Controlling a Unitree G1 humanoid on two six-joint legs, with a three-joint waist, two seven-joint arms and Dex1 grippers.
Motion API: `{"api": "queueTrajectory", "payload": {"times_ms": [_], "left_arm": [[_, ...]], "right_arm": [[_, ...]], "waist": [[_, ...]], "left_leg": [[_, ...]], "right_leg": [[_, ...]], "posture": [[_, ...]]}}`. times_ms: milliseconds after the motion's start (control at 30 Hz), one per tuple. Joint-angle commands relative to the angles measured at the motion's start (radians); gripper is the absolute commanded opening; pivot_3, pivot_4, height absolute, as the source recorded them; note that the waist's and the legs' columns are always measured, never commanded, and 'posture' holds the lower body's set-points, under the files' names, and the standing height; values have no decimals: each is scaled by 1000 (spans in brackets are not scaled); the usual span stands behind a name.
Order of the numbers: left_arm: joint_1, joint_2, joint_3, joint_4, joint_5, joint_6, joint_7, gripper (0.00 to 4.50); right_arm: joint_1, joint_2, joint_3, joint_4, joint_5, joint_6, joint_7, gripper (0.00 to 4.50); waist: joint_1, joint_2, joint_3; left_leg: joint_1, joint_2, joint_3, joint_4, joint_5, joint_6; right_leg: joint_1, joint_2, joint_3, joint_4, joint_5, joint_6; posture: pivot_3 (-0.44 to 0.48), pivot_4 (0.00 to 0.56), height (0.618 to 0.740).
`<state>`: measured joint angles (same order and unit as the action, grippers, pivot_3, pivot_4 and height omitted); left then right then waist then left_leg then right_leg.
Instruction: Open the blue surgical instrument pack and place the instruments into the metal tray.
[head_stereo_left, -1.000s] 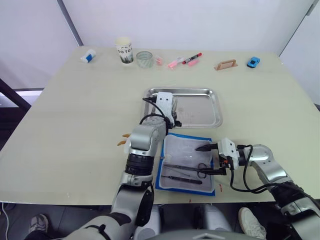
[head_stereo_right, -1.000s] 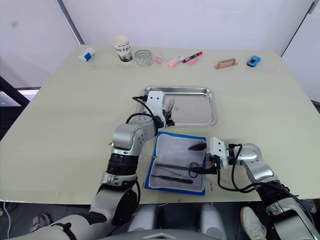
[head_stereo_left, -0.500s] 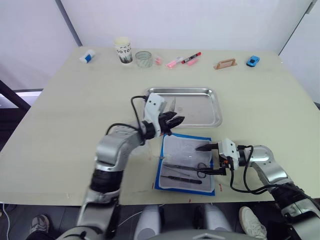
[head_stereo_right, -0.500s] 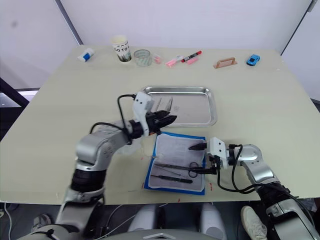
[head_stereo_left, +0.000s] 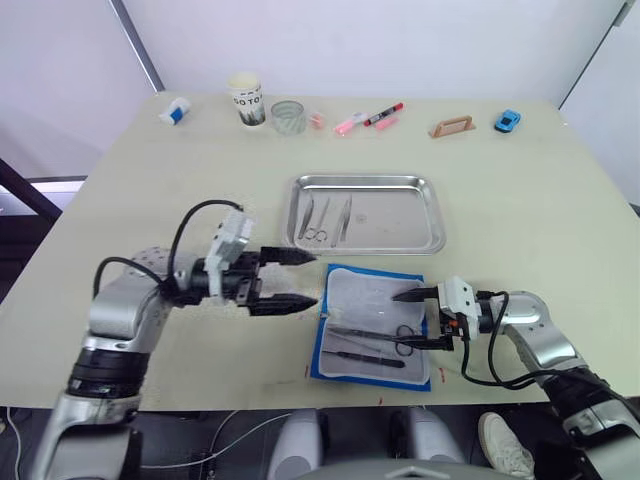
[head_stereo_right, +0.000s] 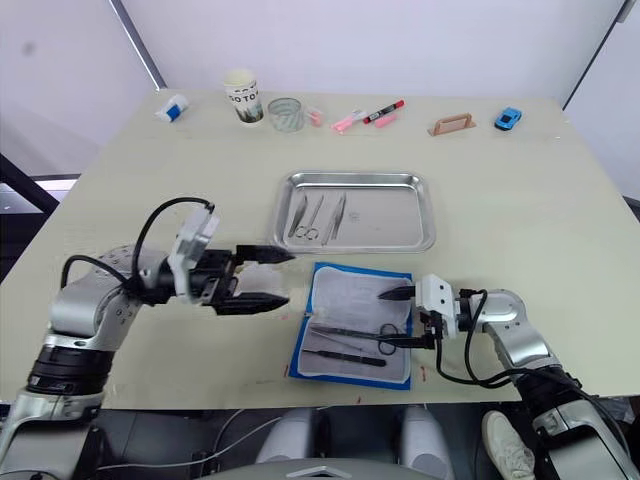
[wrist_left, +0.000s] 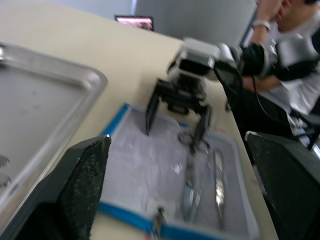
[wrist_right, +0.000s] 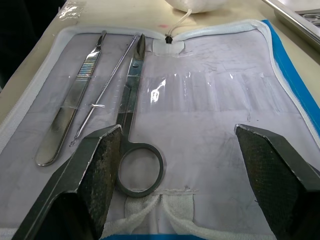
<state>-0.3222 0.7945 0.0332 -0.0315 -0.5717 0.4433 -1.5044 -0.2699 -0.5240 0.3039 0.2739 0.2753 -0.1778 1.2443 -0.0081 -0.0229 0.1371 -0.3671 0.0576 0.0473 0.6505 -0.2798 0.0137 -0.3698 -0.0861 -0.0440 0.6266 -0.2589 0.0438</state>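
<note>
2 empty grippers gape wide: left gripper (head_stereo_left: 300, 279), right gripper (head_stereo_left: 415, 319) over the pack (head_stereo_left: 345, 372).

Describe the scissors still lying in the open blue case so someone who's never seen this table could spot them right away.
Near the table's front edge, just in front of the metal tray, lies the open blue surgical instrument pack. On its pale lining, the scissors are the one tool with ring handles; the two instruments beside them are plain slim rods.

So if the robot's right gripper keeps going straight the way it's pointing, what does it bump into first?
Probably the scissors. The right gripper hangs open over the blue pack, aimed at them, though depth is unclear.
</note>
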Motion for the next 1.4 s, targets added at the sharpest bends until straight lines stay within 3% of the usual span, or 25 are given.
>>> {"api": "queueTrajectory", "payload": {"times_ms": [33, 267, 600, 1400], "left_arm": [[14, -1, -23, -8, 31, -109, -55, 4418], [62, -41, -77, 70, 106, -317, -86, 4418], [-16, -141, -173, 307, 155, -514, -110, 4418], [-57, -299, -248, 428, 308, -693, -16, 4418]], "right_arm": [[50, -22, 27, 72, -92, 39, -27, 3748], [59, -30, 21, 52, -91, 46, -28, 3748], [62, -49, 23, 27, -91, 66, -19, 3748], [64, -42, 27, 9, -93, 84, -37, 3748]], "waist": [[1, 0, 0], [2, -1, 0], [13, -2, -2], [23, 2, -11]], "left_leg": [[-1, 0, 0, 0, 0, 0], [-8, 0, 0, 1, 0, 0], [-11, -1, 0, 2, 0, 1], [-11, -1, 1, 4, 0, 1]], "right_leg": [[0, 0, 0, 0, 0, 0], [-7, 0, 1, 0, 0, 0], [-8, 4, 0, 0, 0, 1], [-7, 6, -1, 2, 2, 4]], "posture": [[0, 150, 740], [0, 150, 740], [0, 150, 740], [0, 150, 740]]}}
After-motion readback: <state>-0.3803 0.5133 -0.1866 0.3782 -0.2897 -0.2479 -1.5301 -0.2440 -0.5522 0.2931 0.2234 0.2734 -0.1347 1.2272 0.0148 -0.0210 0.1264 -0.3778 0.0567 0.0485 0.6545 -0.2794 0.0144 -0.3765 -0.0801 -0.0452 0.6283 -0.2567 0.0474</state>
